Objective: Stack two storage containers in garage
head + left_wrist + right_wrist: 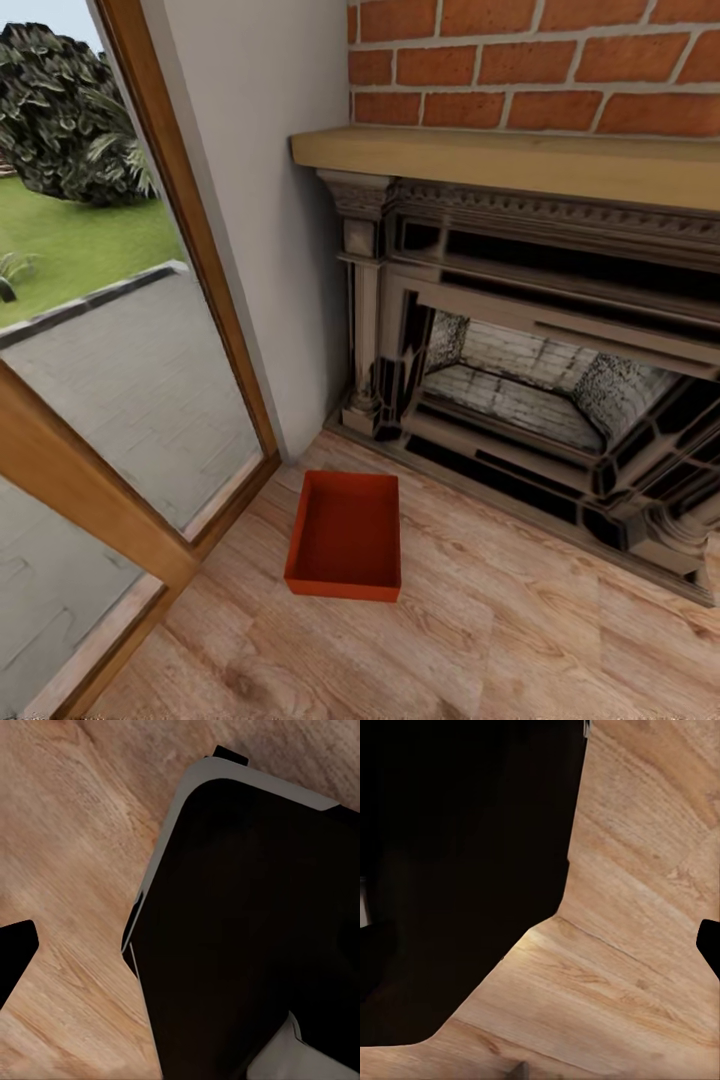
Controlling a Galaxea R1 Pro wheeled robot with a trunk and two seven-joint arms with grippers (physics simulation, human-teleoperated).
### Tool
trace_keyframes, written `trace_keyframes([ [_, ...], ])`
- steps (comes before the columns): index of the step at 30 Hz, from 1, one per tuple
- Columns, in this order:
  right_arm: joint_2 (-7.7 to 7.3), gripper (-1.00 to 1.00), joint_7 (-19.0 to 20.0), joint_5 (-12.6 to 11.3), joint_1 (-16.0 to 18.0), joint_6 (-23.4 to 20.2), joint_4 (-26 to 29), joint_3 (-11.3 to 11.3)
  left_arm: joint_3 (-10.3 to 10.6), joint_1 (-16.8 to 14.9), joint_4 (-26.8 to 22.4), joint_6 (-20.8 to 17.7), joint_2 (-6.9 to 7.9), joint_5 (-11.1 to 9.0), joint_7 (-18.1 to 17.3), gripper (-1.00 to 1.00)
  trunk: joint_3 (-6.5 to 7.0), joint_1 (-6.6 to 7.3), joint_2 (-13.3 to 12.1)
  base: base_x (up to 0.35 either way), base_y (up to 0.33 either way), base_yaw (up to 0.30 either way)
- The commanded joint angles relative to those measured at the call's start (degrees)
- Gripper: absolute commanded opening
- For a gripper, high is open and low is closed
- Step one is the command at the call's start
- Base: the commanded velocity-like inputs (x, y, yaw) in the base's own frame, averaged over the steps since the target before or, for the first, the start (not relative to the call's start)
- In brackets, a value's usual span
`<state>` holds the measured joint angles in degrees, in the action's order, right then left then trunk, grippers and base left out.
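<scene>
Storage container [345,535] on plank floor [480,640] — beside fireplace [540,390].

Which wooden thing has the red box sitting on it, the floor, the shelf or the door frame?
The light plank floor. The orange-red box sits flat on it, open side up. The wooden shelf is high over the fireplace, and the door frame stands left of the box.

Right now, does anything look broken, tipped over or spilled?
No, nothing stands out. The orange-red bin sits upright and empty on the wood floor, between the glass door and the fireplace, with no dents or spills that I can see.
</scene>
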<state>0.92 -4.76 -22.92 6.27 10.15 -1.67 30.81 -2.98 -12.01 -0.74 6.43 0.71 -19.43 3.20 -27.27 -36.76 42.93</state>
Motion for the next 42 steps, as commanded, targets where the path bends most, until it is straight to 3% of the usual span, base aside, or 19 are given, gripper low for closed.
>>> trace_keyframes([
  [1, 0.05, 1.00, -0.06, -0.46, 0.06, 0.31, -0.18, 0.48, -0.27, -0.03, 0.03, 0.16, -0.01, 0.01, 0.05, 1.00, -0.15, -0.01, 0.04, 0.000, 0.000, 0.000],
  [23, 0.09, 1.00, -0.30, -0.20, 0.06, -0.09, -0.09, 0.65, -0.45, 0.15, 0.55, -0.11, -0.45, 0.00, 0.23, 1.00, -0.61, -0.01, 0.04, 0.000, 0.000, 0.000],
  [42, -0.07, 1.00, -0.40, -0.19, 0.06, -0.13, -0.09, 0.64, -0.46, 0.15, 0.63, -0.11, -0.45, 0.01, 0.32, 1.00, -2.21, -0.01, 0.04, 0.000, 0.000, 0.000],
])
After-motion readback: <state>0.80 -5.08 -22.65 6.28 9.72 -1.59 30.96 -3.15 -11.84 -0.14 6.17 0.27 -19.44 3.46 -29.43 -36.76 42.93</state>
